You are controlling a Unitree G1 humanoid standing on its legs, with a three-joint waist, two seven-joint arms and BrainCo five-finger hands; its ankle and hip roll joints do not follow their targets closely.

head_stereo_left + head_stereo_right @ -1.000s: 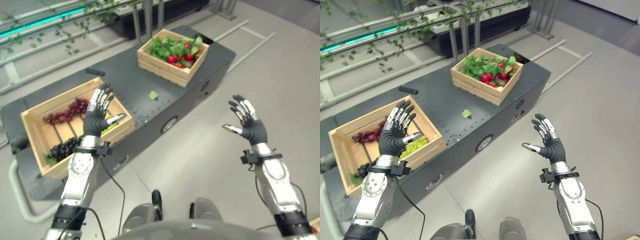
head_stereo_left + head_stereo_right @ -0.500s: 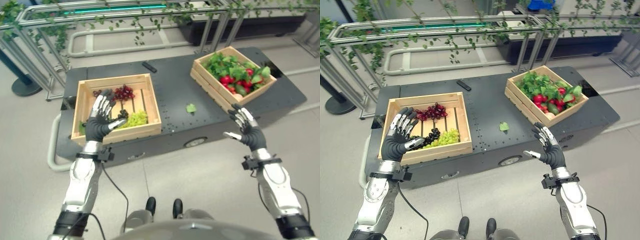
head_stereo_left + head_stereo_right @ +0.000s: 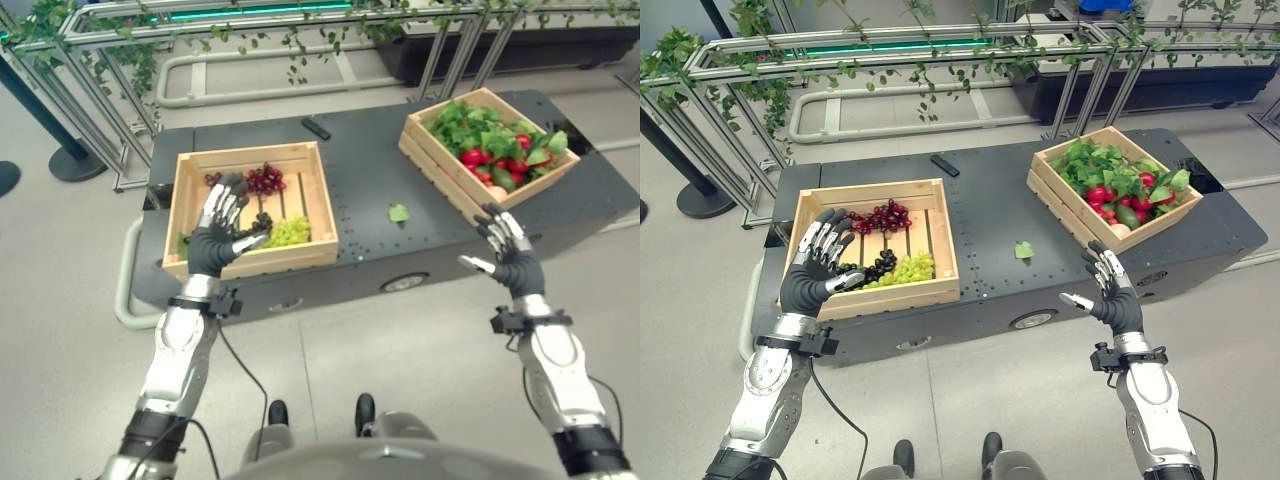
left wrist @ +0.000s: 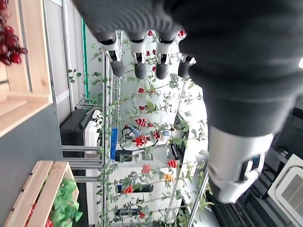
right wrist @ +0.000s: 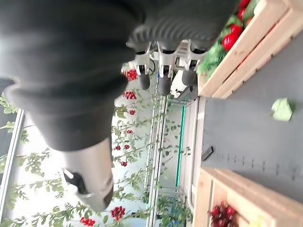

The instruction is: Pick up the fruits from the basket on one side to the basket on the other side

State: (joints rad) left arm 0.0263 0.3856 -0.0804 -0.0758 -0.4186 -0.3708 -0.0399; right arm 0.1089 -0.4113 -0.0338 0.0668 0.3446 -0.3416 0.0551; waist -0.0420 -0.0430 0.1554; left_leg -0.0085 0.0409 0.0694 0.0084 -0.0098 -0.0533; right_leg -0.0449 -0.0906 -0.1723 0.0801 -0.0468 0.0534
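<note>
Right now the fruit sits in two wooden crates on the dark platform [image 3: 980,215] in front of me: red grapes [image 3: 878,216], black grapes [image 3: 876,268] and green grapes [image 3: 906,268] lie in the left crate [image 3: 872,247], while the right crate [image 3: 1112,188] is heaped with green leaves and red fruit [image 3: 1098,193]. A single loose leaf [image 3: 1024,250] lies on the platform between the crates, and a small dark bar-shaped thing [image 3: 945,165] rests near the back edge. My left hand [image 3: 812,283] is raised with its fingers spread and straight in front of the near left corner of the left crate, holding nothing; my right hand [image 3: 1113,300] hovers likewise spread and empty, out past the platform's front edge, short of the right crate. I judge that no fruit has been picked yet. The risks I see: grape bunches are soft and loose, so a hard squeeze could crush them or shed berries, and a reach that comes in low could knock the crate's front wall. I cannot tell what kind the red fruit is under the leaves, nor how deep that pile goes. My wrist views look past my fingertips at vine-covered racks [image 4: 142,142] with crate corners at the edges, so they say little about the grapes.
</note>
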